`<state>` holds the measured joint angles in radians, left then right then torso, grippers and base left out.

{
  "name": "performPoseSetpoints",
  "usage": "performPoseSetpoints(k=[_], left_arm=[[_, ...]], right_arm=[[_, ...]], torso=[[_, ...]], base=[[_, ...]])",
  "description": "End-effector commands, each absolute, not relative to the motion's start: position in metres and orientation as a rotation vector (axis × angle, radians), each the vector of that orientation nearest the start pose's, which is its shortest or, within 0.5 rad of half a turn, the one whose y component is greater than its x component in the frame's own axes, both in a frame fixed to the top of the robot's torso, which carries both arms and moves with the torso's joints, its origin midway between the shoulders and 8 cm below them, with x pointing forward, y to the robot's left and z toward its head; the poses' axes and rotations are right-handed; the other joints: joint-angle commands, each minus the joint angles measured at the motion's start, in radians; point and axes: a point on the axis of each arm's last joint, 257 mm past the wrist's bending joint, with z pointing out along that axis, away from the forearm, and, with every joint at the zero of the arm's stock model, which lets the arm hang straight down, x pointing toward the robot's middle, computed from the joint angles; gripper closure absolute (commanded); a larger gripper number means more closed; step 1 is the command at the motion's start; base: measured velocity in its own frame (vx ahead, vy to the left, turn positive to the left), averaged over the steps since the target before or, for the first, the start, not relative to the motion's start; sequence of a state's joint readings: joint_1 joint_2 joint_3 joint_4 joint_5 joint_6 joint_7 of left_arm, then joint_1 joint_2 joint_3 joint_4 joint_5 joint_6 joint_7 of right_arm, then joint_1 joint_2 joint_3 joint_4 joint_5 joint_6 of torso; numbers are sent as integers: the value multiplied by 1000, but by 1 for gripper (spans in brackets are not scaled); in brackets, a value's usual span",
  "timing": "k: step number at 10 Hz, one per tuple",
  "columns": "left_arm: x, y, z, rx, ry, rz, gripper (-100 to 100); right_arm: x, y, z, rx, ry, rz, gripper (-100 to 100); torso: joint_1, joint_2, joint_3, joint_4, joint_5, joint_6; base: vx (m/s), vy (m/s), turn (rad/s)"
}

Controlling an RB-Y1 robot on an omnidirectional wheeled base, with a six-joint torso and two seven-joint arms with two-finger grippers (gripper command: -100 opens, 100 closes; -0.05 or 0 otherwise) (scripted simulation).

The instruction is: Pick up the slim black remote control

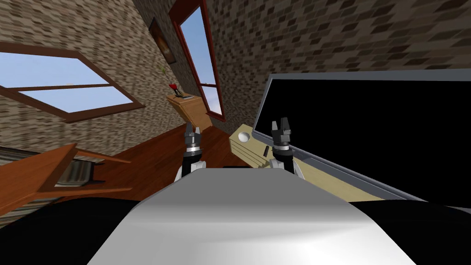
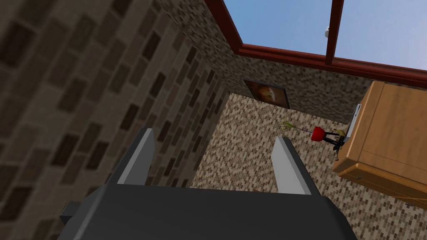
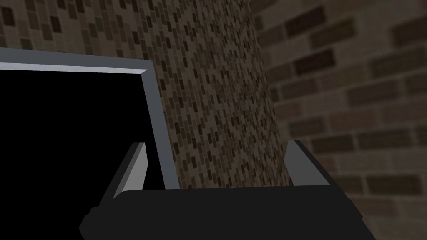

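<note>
Both of your claws are empty, so no part of the pick is done: the remote is in sight and that is all. The left gripper [image 1: 193,132] is raised ahead of the chest, away from the furniture, with its two fingers spread well apart and nothing between them. The right gripper [image 1: 280,125] is raised alongside it, fingers likewise apart and bare. Its wrist camera looks at the corner of the grey-framed television [image 1: 368,138] and the brick wall, not down at the stand. The slim black remote control [image 1: 266,151] looks to be the small dark sliver lying on top of the pale wooden TV stand [image 1: 239,149]. It sits in front of the screen's lower corner, just beside your right forearm and lower in the head view than that gripper. A white round object [image 1: 244,136] sits near it, toward the stand's end. What is left, as I judge it, is the whole grasp: tip the right wrist down, bring the open fingers over the remote and set them across its narrow width, then lower, close and lift. You will find no brand, label or writing to read on the television, the remote or the stand.
</note>
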<state>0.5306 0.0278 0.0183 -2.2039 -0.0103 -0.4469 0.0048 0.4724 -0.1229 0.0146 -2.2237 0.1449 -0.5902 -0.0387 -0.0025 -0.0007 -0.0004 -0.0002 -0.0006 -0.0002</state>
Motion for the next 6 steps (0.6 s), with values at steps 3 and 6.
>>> performPoseSetpoints(k=[3,6], left_arm=[[361,292,-31,-759,743,-1231,0],[361,292,-31,-759,743,-1232,0]], right_arm=[[350,-219,-19,290,936,1168,-100],[350,-209,-48,194,1048,1087,-100]], torso=[[-1,1,0,0,0,0],[0,1,0,0,0,0]], base=[[1,-48,201],[-5,-39,188]])
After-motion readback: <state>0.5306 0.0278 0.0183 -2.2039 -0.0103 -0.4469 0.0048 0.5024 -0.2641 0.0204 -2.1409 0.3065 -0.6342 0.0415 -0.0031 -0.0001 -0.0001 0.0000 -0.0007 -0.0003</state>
